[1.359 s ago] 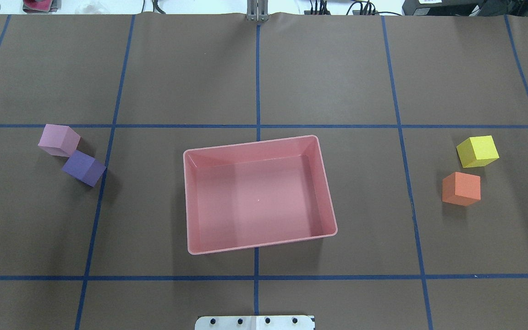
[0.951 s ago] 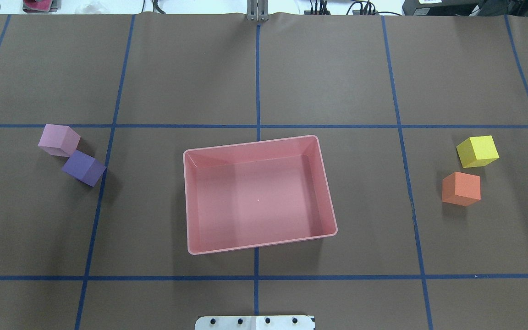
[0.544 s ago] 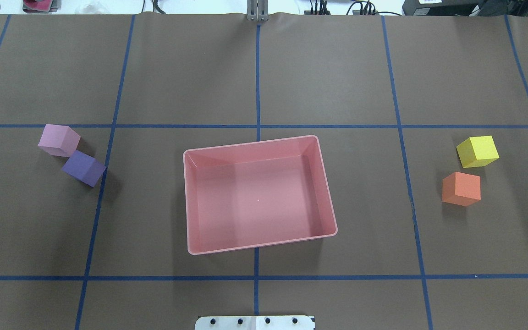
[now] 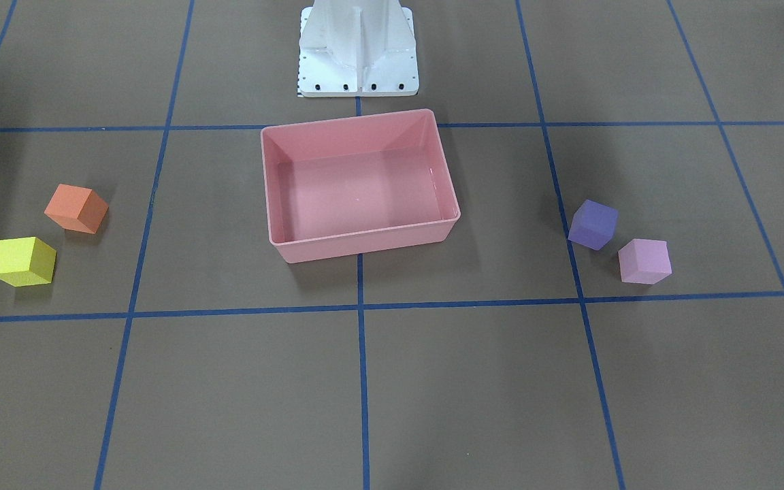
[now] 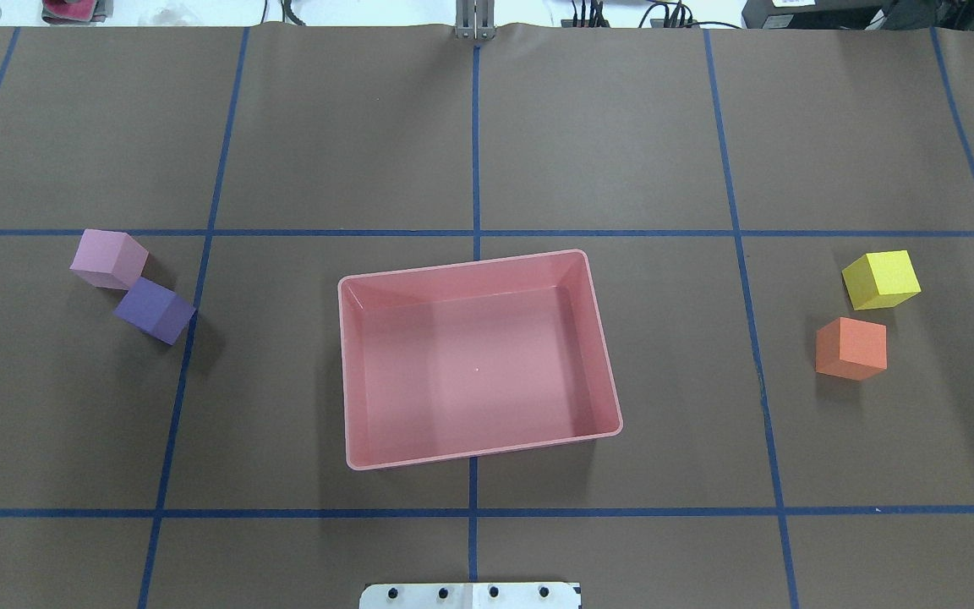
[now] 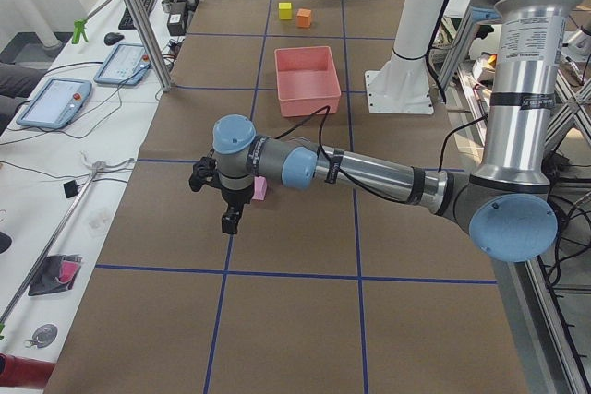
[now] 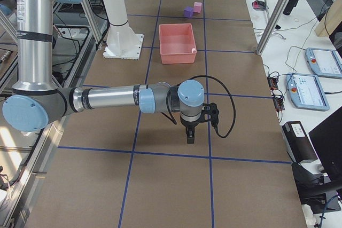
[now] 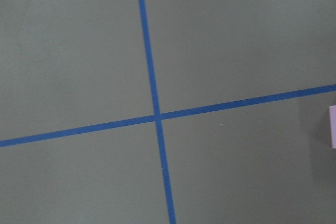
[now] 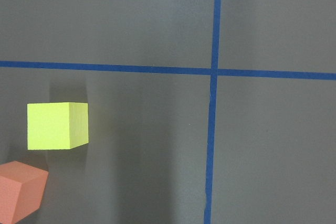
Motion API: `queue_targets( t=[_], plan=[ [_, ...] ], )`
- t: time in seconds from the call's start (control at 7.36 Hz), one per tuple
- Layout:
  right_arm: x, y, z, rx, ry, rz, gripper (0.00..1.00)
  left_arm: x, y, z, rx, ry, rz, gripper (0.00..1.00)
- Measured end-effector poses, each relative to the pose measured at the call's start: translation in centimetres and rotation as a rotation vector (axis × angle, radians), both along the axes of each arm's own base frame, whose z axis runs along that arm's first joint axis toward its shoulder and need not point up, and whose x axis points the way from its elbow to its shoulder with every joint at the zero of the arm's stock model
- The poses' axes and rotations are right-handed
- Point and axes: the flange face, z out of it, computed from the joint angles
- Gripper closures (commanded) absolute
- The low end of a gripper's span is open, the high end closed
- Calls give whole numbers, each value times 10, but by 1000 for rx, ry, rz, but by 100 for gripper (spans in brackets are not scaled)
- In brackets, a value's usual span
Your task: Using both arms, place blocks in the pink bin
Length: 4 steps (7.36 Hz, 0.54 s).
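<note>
Pink bin (image 5: 462,264) empty; left arm (image 6: 369,171) and right arm (image 7: 107,99) stretch out horizontally.

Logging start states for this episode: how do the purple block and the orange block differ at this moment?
Colour: the purple block is violet, the orange block orange. Side: purple lies on the robot's left of the pink bin, orange on its right. Neighbours: purple sits right beside the light pink block; orange stands close beside the yellow block. Shared: equal-sized cubes, both outside the bin.
</note>
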Motion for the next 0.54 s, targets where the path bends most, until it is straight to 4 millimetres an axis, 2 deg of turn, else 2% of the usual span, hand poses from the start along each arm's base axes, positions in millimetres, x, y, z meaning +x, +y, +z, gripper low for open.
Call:
queue_targets(
  t=[0.27, 0.54],
  plan=[
    [-2, 1, 6, -3, -7, -4, 0, 34, -9, -17, -17, 21, -3, 0],
    [-2, 3, 11, 1, -9, -2, 0, 74, -15, -21, -100, 87, -127, 0]
  ],
)
